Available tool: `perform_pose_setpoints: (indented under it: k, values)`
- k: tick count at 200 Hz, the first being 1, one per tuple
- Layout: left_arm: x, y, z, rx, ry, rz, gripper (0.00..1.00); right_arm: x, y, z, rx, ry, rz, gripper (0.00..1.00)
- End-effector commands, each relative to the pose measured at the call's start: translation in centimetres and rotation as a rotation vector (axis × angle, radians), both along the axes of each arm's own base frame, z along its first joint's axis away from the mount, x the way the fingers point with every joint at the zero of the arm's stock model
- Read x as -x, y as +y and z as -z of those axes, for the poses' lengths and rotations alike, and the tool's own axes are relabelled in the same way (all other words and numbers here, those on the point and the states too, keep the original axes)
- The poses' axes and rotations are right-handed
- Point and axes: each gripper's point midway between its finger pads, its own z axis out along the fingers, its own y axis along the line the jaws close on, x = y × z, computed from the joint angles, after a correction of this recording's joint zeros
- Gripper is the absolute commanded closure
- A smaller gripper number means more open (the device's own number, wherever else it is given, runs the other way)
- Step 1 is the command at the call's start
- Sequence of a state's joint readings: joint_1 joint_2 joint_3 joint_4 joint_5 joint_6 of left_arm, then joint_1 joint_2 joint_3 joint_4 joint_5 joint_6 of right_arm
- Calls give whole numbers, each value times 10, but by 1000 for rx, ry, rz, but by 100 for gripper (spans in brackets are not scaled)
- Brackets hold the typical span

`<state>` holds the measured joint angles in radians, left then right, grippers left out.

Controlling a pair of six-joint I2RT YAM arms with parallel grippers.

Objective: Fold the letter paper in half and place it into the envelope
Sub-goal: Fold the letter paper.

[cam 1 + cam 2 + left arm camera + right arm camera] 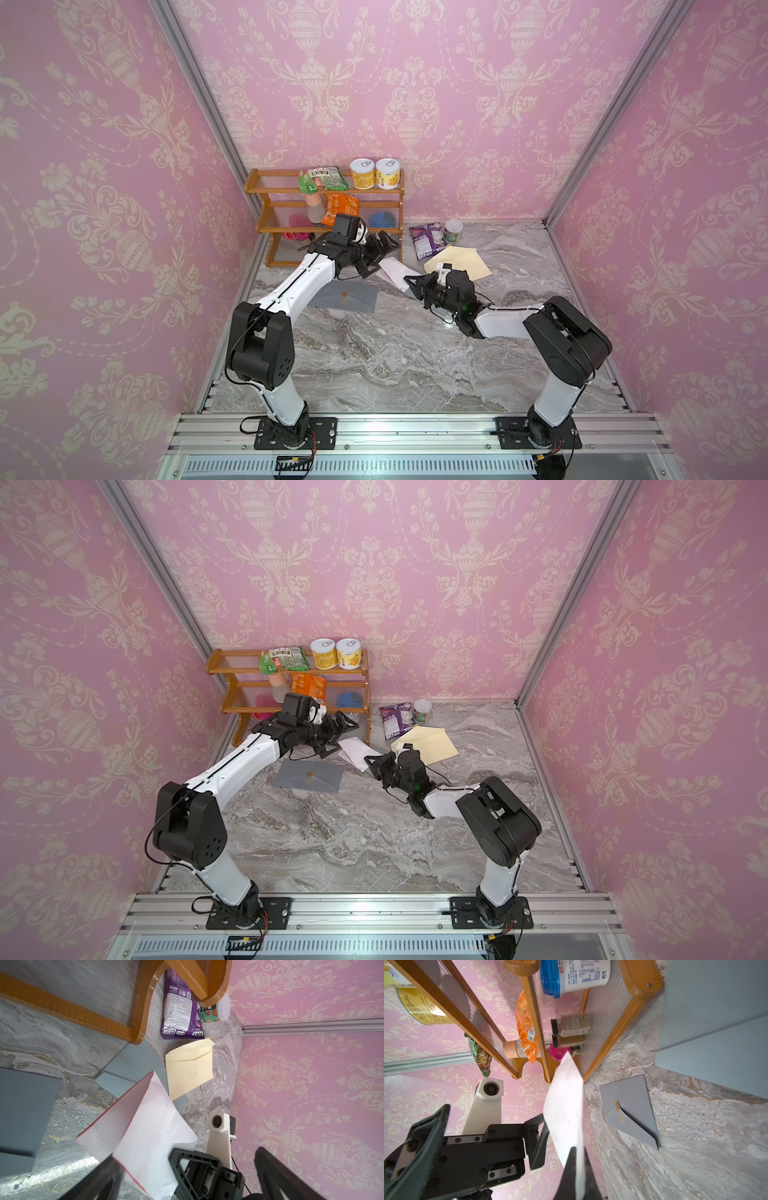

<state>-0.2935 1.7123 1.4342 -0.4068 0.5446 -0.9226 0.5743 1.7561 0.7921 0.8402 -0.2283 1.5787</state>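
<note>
The white letter paper (394, 269) is folded, with a red edge showing in the left wrist view (149, 1126), and hangs above the marble table. My right gripper (409, 284) is shut on its near edge, the jaws pinching the sheet (576, 1167). My left gripper (380, 257) stands open at the paper's far-left side, fingers spread and touching nothing (186, 1153). A cream envelope (461, 262) lies with its flap open just right of the paper. Left of it, a grey envelope (345, 295) lies flat with a round seal.
A wooden shelf (324, 216) with cans, snack bags and jars stands at the back left, close behind the left gripper. A purple bag (426, 239) and a small cup (453, 230) sit by the back wall. A grey sheet (133, 1064) lies under the cream envelope.
</note>
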Motion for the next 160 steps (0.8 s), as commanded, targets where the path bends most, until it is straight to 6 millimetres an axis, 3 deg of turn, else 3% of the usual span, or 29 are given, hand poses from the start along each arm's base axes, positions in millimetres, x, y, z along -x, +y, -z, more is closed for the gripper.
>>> perform_pose_setpoints:
  k: [1,34,75,102,160]
  values:
    - [12,27,24,-121,51,5,1,5,-8,-20,26,-47,-18,100]
    - [12,31,32,-107,38,18,1,13,-6,-30,42,-55,-117,100]
    - [0,13,24,20,-53,77,1,22,7,-48,-11,-81,-235,100]
    - [-3,2,25,106,-72,94,1,22,13,-57,-58,-106,-265,100]
    - [1,-1,25,132,-84,118,5,14,24,-67,-116,-128,-295,100]
